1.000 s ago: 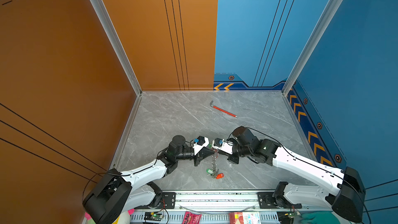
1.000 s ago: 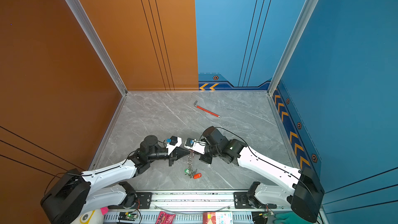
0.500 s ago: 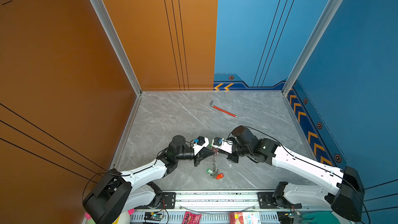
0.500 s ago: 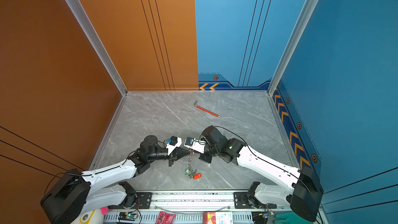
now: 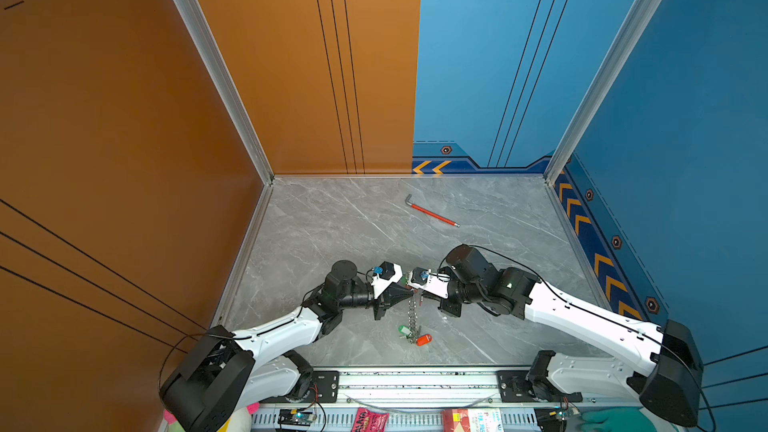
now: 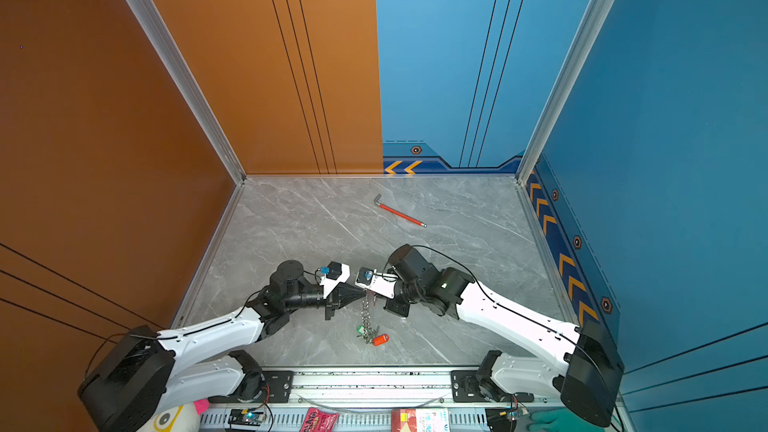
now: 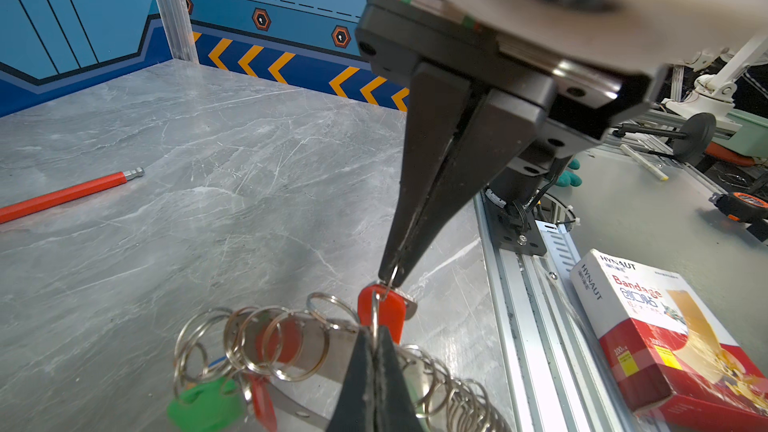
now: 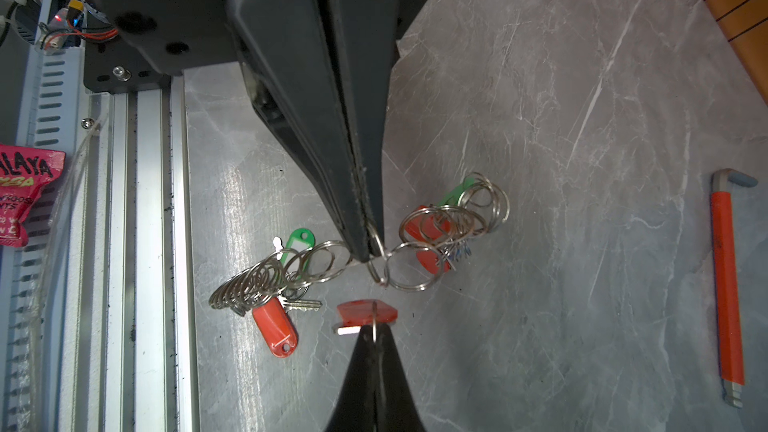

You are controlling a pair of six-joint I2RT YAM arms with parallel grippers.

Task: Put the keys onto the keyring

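Printed words on two packs by the front rail, and warning marks on the blue wall.

In the left wrist view the red-and-white box (image 7: pixel 648 326) carries "HYNAUT" along its top and side edge and "Bandage" in red on its face, with what looks like "100" on the red part; the finer print is too small to read. In the right wrist view the pink packet (image 8: pixel 25 193) shows "ALAYA" in black, its start cut by the picture's edge. The wall's dark blue band (image 7: pixel 311 70) bears orange chevrons (image 7: pixel 249 61) and hexagon badges (image 7: pixel 261 18).
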